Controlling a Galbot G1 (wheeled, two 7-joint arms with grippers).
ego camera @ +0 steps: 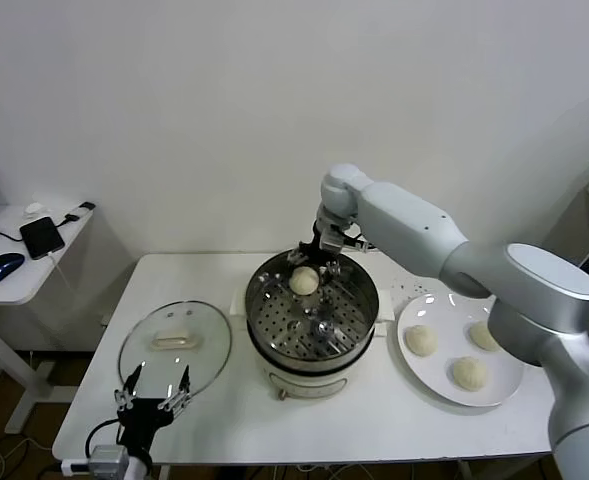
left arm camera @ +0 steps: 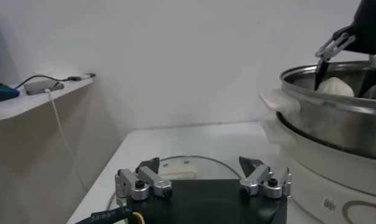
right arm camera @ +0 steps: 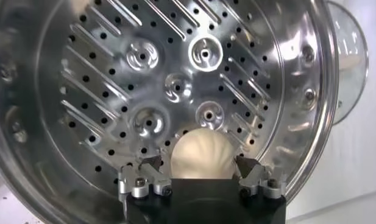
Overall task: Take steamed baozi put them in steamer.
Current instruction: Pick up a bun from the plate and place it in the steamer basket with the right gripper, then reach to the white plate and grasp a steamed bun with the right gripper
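Baozi, four in all, are smooth cream-white domes: one bun (ego camera: pixel 304 281) sits dome-up on the perforated tray at the far side of the steamer (ego camera: pixel 312 345), and three buns (ego camera: pixel 420 341) (ego camera: pixel 468 373) (ego camera: pixel 484 336) lie apart from one another on the flat white plate (ego camera: pixel 429 386) just right of it. Being round, the bun in the pot shows no long axis. The right gripper (right arm camera: pixel 200 176) reaches down into the pot, its fingers parted on either side of that bun; whether they touch it cannot be told. The steamer is a single round pot of shiny steel on a white base, its tray pierced with holes and slots and stamped with round dimples. Left of it one round glass lid (ego camera: pixel 139 352) with a cream handle lies flat on the white table (ego camera: pixel 374 430). The left gripper (ego camera: pixel 154 392) hangs over the lid's near edge, jaws spread wide and holding nothing.
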